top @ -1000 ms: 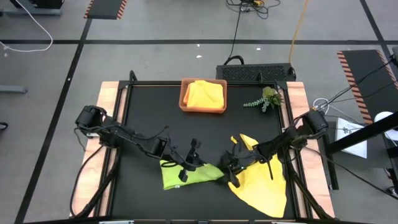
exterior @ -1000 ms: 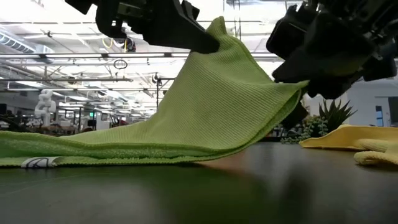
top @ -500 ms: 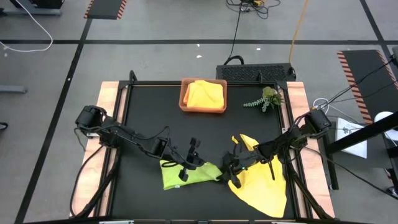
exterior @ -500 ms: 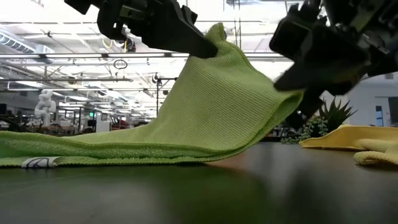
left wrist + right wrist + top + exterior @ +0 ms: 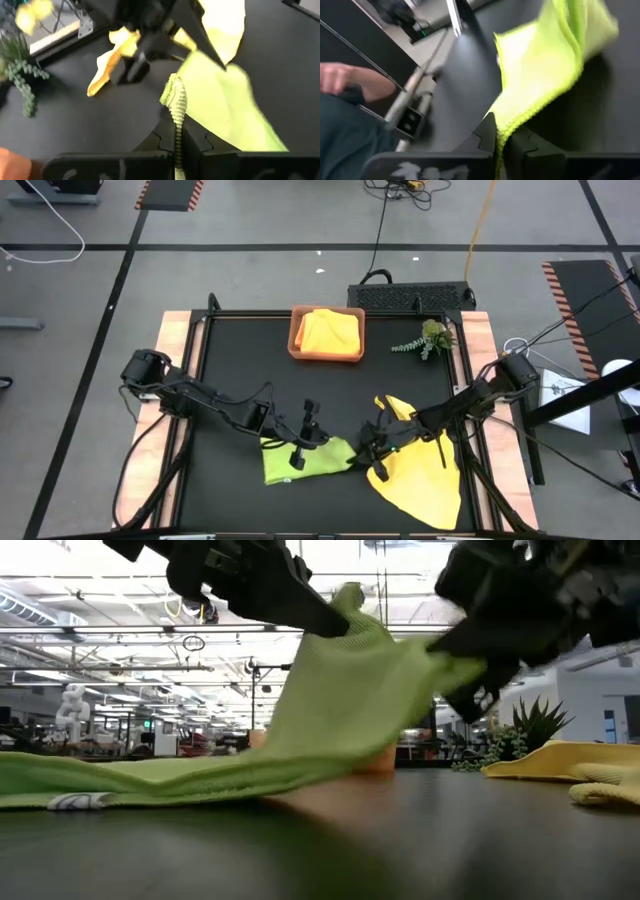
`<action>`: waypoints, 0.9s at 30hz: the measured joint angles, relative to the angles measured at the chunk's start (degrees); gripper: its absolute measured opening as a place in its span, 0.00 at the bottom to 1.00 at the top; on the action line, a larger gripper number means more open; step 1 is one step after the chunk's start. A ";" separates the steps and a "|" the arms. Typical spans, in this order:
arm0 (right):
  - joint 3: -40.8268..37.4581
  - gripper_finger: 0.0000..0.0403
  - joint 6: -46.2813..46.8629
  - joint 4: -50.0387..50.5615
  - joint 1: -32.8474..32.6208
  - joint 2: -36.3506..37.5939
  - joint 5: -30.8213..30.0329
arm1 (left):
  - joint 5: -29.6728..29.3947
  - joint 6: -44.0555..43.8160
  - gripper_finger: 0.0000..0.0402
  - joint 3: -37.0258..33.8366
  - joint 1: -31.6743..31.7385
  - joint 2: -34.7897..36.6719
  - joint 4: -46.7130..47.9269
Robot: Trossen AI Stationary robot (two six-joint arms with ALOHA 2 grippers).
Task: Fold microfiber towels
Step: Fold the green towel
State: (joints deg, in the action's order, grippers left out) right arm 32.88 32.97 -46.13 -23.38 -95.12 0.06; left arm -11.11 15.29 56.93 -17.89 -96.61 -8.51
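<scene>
A lime green microfiber towel [image 5: 295, 461] lies near the table's front middle, its right part raised between both grippers. My left gripper [image 5: 322, 446] is shut on its upper edge and shows at the upper left of the low view [image 5: 338, 618]. My right gripper [image 5: 358, 456] is shut on the towel's right edge, at the upper right of the low view [image 5: 462, 662]. A yellow towel [image 5: 420, 475] lies crumpled on the table under the right arm. Another yellow towel [image 5: 328, 330] rests folded in the orange-brown tray [image 5: 296, 340]. My left gripper pinches the green towel's raised edge [image 5: 175, 107] between its two fingers, coming slanting down from the table's left. The cloth slopes away below the fingers, and its left part [image 5: 110, 780] lies flat on the table. My right gripper pinches the towel's right edge [image 5: 506, 125] between its two fingers, coming almost level from the table's right. That end [image 5: 440, 660] is lifted clear of the table, and the cloth runs fairly straight across to the left gripper.
A small green plant sprig [image 5: 425, 340] lies at the far right of the black mat. The tray stands at the far middle. A person's hand [image 5: 337, 80] shows beyond the table in the right wrist view. Bare mat [image 5: 250, 360] lies between the tray and the arms.
My right gripper has shut on the green towel's right edge and risen a little with it. That edge, which hung between the open fingers, is now lifted, and the cloth between the two grippers is drawn straighter. The towel's left part has stayed on the table.
</scene>
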 joint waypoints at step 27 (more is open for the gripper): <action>6.03 0.00 -2.51 18.89 -1.07 21.89 -4.37 | -23.71 -14.52 0.01 0.11 -14.04 11.09 2.81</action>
State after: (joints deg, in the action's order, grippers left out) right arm 38.92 30.46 -27.24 -24.45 -73.23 -4.32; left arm -34.83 0.77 57.04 -31.92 -85.51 -5.70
